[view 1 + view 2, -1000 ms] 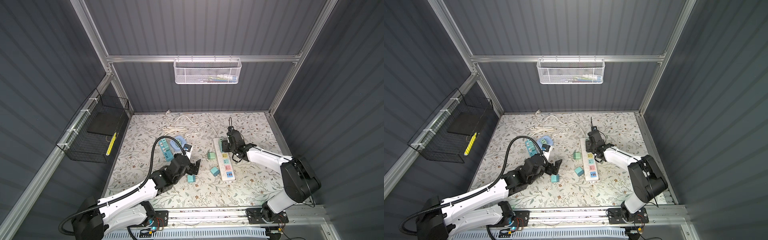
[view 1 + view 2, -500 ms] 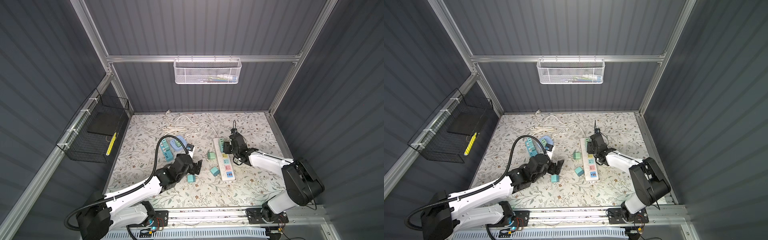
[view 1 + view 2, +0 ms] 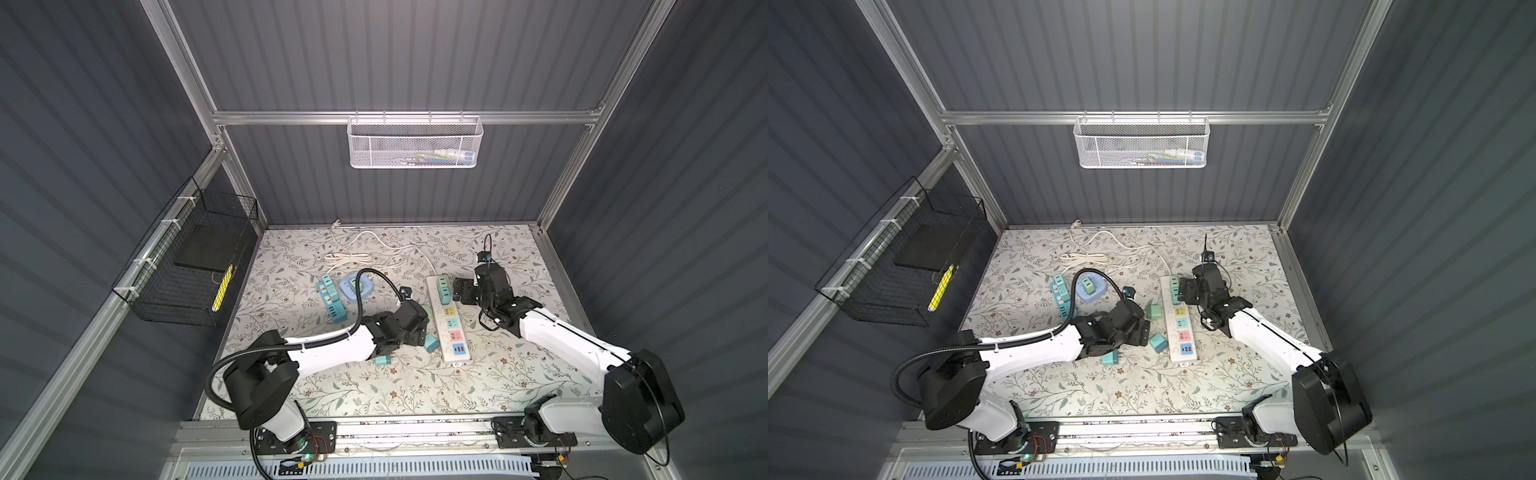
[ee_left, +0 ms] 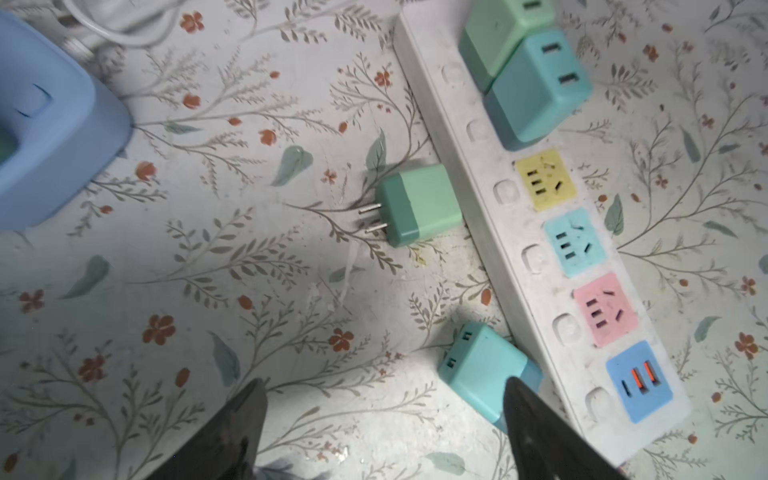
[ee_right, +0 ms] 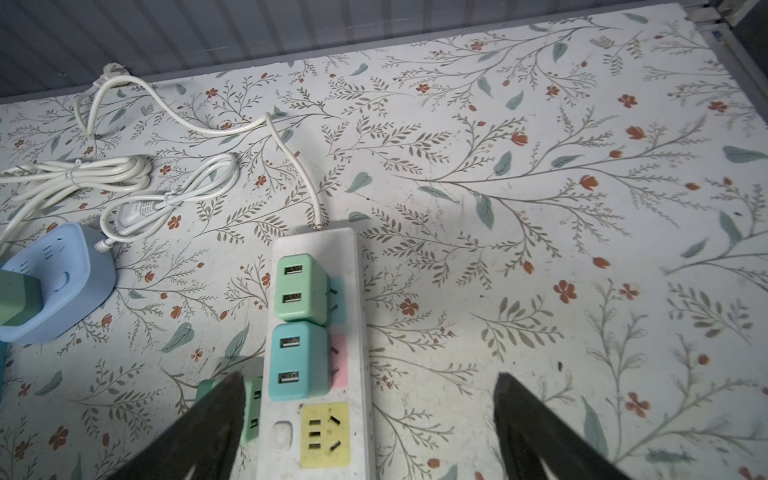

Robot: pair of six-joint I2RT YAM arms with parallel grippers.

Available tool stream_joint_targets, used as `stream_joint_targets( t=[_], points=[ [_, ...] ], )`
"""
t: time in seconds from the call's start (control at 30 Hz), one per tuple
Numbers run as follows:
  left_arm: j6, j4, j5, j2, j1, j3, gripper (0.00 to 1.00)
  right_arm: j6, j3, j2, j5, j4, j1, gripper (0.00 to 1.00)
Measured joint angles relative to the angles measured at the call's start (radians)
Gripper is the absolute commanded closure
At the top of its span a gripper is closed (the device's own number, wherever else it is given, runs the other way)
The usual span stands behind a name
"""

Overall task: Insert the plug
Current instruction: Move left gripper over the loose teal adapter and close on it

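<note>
The white power strip [image 3: 450, 332] [image 3: 1185, 337] [image 4: 469, 174] [image 5: 357, 266] lies in the middle of the floral mat. A green plug [image 5: 297, 289] and a teal plug [image 5: 297, 361] stand in its two far sockets. My right gripper [image 5: 370, 415] [image 3: 465, 291] hovers open over the strip's yellow socket [image 5: 324, 434], holding nothing. My left gripper [image 4: 382, 415] [image 3: 415, 328] is open and low beside the strip. A loose teal plug [image 4: 478, 374] [image 3: 1158, 342] lies below one of its fingers [image 4: 528, 415]. A loose green plug [image 4: 415, 205] [image 3: 1153, 311] lies on its side beyond.
Another teal plug [image 3: 383, 360] lies by the left forearm. A blue socket block [image 3: 356, 288] with a green plug in it, some teal strips [image 3: 331, 297] and coiled white cords [image 3: 349, 258] lie at the back left. Wire baskets [image 3: 187, 266] [image 3: 413, 143] hang on the walls.
My right gripper's jaws have opened wide above the strip's far end. The left arm has swung right, bringing its gripper down beside the strip and the loose teal plug.
</note>
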Motion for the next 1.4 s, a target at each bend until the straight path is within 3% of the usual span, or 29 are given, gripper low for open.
stream_joint_targets(
  t=[0.2, 0.47, 1.4],
  points=[
    [-0.026, -0.065, 0.028, 0.127, -0.033, 0.123, 0.09, 0.015, -0.034, -0.041, 0.001, -0.011, -0.026, 0.02],
    [-0.049, -0.104, 0.048, 0.218, -0.042, 0.152, 0.10, 0.015, -0.058, -0.074, 0.000, -0.016, -0.029, 0.01],
    [-0.065, -0.115, 0.091, 0.277, -0.049, 0.218, 0.10, 0.016, -0.086, -0.093, -0.026, -0.016, -0.032, 0.01]
  ],
)
